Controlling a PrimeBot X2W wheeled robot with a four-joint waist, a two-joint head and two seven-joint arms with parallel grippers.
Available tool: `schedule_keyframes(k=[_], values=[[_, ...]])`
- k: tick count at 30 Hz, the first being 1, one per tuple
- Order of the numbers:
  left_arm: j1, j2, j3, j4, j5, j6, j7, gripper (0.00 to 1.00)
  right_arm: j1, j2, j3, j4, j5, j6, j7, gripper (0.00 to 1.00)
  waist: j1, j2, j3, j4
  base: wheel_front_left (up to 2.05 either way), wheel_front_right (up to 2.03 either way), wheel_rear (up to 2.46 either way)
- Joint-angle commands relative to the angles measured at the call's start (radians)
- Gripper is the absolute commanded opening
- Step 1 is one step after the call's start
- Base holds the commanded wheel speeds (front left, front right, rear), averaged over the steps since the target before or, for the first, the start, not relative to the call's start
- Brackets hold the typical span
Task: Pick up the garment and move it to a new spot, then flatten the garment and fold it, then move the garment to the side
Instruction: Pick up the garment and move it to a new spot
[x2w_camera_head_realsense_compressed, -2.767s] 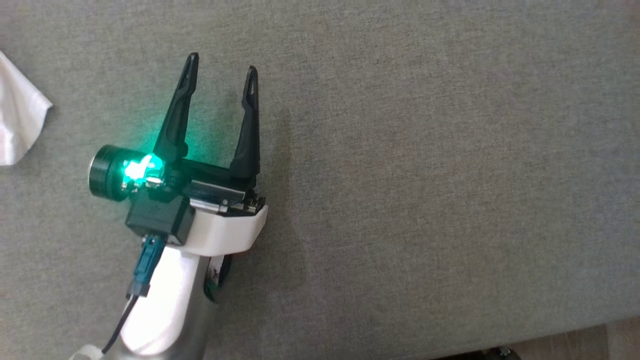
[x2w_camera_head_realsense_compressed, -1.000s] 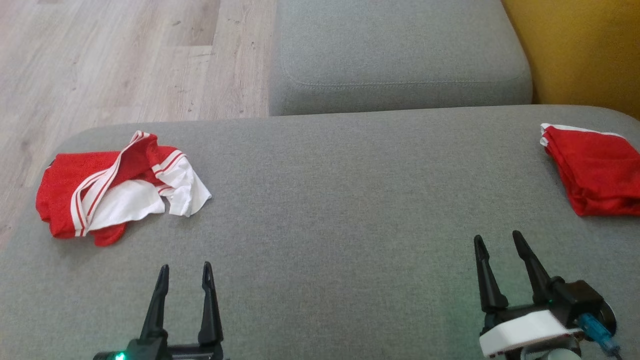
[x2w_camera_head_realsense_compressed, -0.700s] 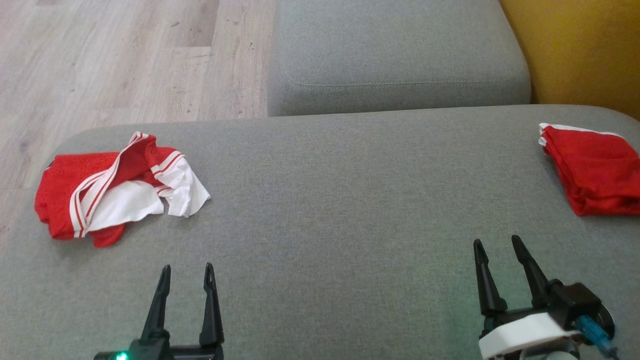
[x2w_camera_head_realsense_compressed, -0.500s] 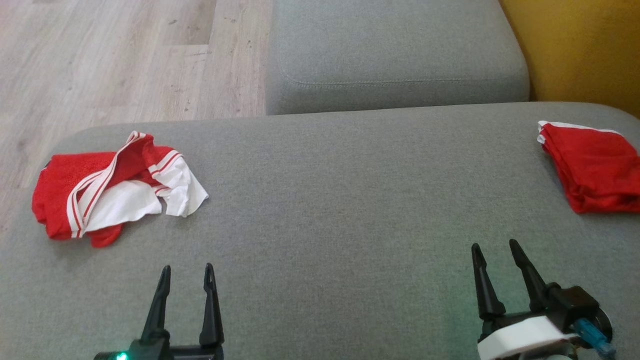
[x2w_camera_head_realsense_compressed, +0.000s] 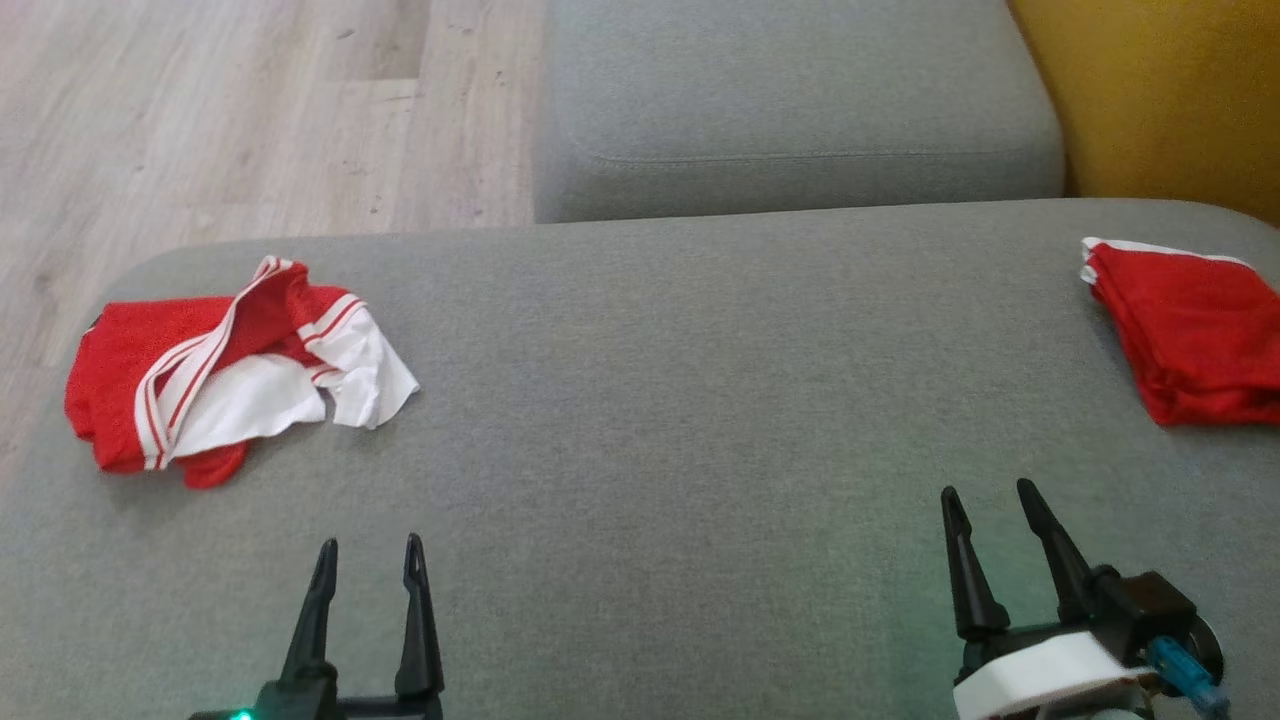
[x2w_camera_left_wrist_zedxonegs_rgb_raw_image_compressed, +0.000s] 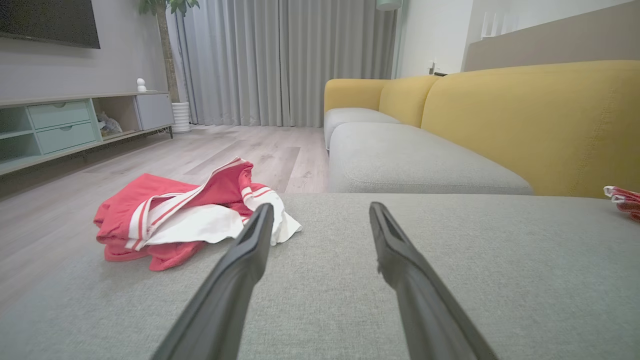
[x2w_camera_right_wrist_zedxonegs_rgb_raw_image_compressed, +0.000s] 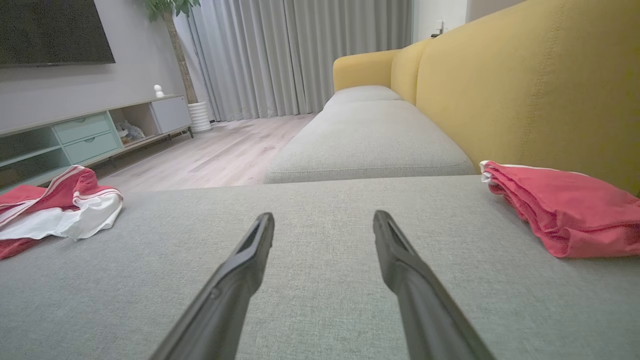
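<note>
Evidently not yet started. Crumpled red-and-white fabric garment (x2w_camera_head_realsense_compressed: 230, 375) at far left of wide grey woven cushion (x2w_camera_head_realsense_compressed: 680, 400), well apart from left gripper (x2w_camera_head_realsense_compressed: 370, 543). Left gripper and right gripper (x2w_camera_head_realsense_compressed: 986, 489) both spread apart, empty, probably ready for first reach. Folded red cloth (x2w_camera_head_realsense_compressed: 1190, 340) aside at right edge.

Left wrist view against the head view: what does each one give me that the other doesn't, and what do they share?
Left wrist view: the room beyond, with grey curtains, a plant, a dark screen and a low cabinet. Head view: the right gripper, open above the grey seat, and the folded red garment mostly in view, where the wrist view catches just its edge. Shared: the crumpled red-and-white garment lying untouched, the left gripper open and short of it, the wooden floor, the yellow backrest.
</note>
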Motion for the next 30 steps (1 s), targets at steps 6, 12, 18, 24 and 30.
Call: schedule_keyframes(k=[6,12,18,24,30], values=[[-0.044,-0.003,0.028,-0.027,0.004,0.005,-0.005,1.00,-0.037,-0.002,0.027,-0.030,0.004,-0.001,-0.011,1.00,0.0000,-0.0001,0.011,0.066,0.00,0.00,0.00],[-0.049,-0.003,0.029,-0.034,0.012,0.007,-0.005,1.00,-0.041,-0.002,0.040,-0.032,0.003,-0.001,-0.011,1.00,0.0000,-0.0001,0.023,0.172,0.00,0.00,0.00],[-0.045,-0.003,0.041,-0.061,0.011,0.016,-0.005,1.00,-0.050,-0.002,0.048,-0.032,0.002,-0.001,-0.011,1.00,0.0000,-0.0001,0.032,0.280,0.00,0.00,0.00],[-0.040,-0.003,0.053,-0.087,0.015,0.028,-0.005,1.00,-0.055,-0.002,0.055,-0.031,0.009,-0.001,-0.011,1.00,0.0000,-0.0001,0.038,0.350,0.00,0.00,0.00],[-0.053,-0.003,0.069,-0.107,0.012,0.035,-0.005,1.00,-0.058,-0.002,0.054,-0.030,-0.010,-0.001,-0.011,1.00,0.0000,-0.0001,0.067,0.370,0.00,0.00,0.00]])
